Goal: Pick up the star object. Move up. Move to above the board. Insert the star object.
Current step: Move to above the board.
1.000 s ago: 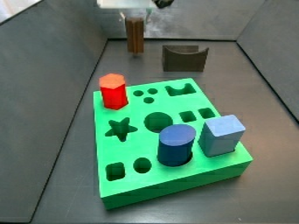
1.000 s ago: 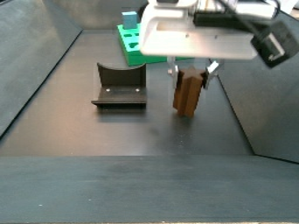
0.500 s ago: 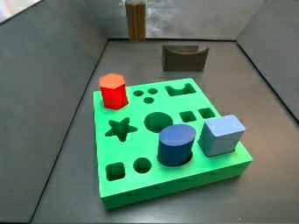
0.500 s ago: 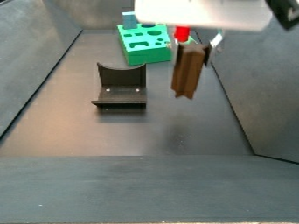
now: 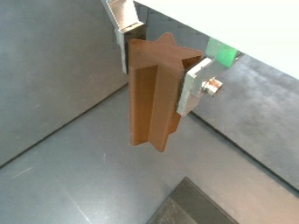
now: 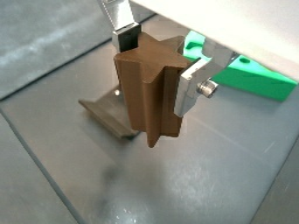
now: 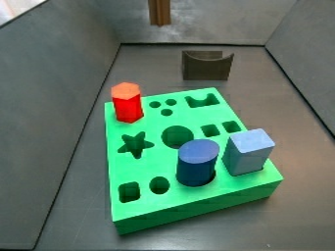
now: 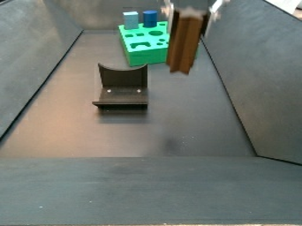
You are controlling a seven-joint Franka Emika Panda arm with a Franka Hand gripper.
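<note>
My gripper (image 5: 158,66) is shut on the star object (image 5: 152,96), a tall brown fluted prism that hangs upright between the silver fingers (image 5: 193,83). It shows the same way in both wrist views, gripper (image 6: 160,63) and star object (image 6: 149,92). In both side views the star object (image 7: 160,12) (image 8: 185,40) hangs high above the floor, with the gripper body cut off by the frame edge. The green board (image 7: 151,165) (image 8: 132,53) lies on the floor away from the gripper, its star hole (image 7: 133,145) open.
On the board stand a red hexagonal peg (image 7: 125,101), a blue cylinder (image 7: 198,162) and a light-blue cube (image 7: 248,150). The dark fixture (image 7: 206,65) (image 8: 120,86) stands on the floor between the board and the held piece. Grey walls enclose the floor.
The gripper has risen with the star object in it, to higher above the floor. The gripper body has left both side views.
</note>
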